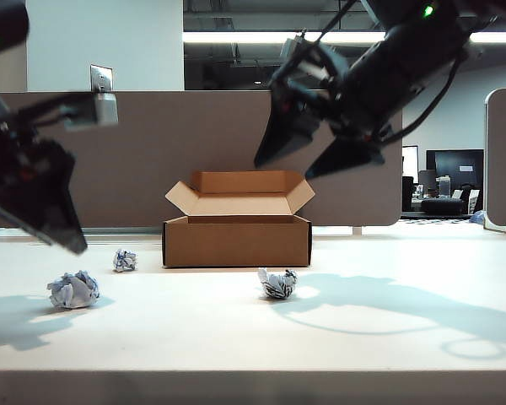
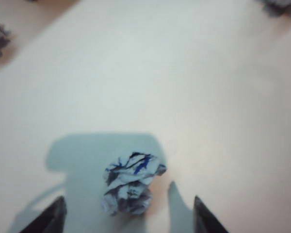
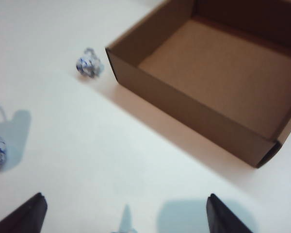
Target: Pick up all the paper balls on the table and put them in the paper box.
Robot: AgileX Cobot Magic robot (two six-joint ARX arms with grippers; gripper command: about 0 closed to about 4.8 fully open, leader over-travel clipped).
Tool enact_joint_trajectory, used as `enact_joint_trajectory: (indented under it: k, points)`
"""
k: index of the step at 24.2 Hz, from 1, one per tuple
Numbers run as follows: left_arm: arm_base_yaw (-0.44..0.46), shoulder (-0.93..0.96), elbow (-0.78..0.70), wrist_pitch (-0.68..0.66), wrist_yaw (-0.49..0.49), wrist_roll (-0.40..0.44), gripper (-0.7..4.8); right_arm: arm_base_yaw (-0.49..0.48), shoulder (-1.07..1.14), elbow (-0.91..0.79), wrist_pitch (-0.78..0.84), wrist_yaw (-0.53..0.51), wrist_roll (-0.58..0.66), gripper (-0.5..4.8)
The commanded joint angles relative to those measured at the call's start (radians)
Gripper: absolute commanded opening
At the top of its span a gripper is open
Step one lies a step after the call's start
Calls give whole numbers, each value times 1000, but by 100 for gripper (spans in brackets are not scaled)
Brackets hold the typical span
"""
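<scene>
**Paper balls all on the table, both grippers wide and empty**

Paper balls, three of them, sit on the white table (image 1: 388,329): the largest ball (image 1: 73,290) at the left, a small ball (image 1: 125,260) just off the paper box's (image 1: 236,240) left front corner, and a dark-printed ball (image 1: 277,283) in front of the box, right of its middle.

Up high in the exterior view, the right gripper (image 1: 319,150) hangs above the box's right side, jaws spread, nothing between them. The left gripper (image 1: 51,211) hovers over the largest ball, blurred, only one dark finger clear.

Over to the left wrist view, and it settles that: both fingertips (image 2: 53,216) stand well apart with the crumpled ball (image 2: 131,183) lying between them on the table, not gripped. Blue and black print shows; none of it is readable.

The right wrist view looks into the box (image 3: 184,109), open and bare inside, something the exterior view cannot show.
</scene>
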Motion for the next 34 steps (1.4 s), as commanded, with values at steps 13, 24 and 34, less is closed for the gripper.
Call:
enact_joint_trajectory:
  k: [13,24,34]
  points:
    - [3,48,5,86,0,-60,372,63,108,6,-53,57,16,473]
    - [3,135,10,80,19,-104,372,89,108,6,-118,113,32,473]
    - [3,161,10,104,-15,-104,372,89,108,6,-118,150,42,473]
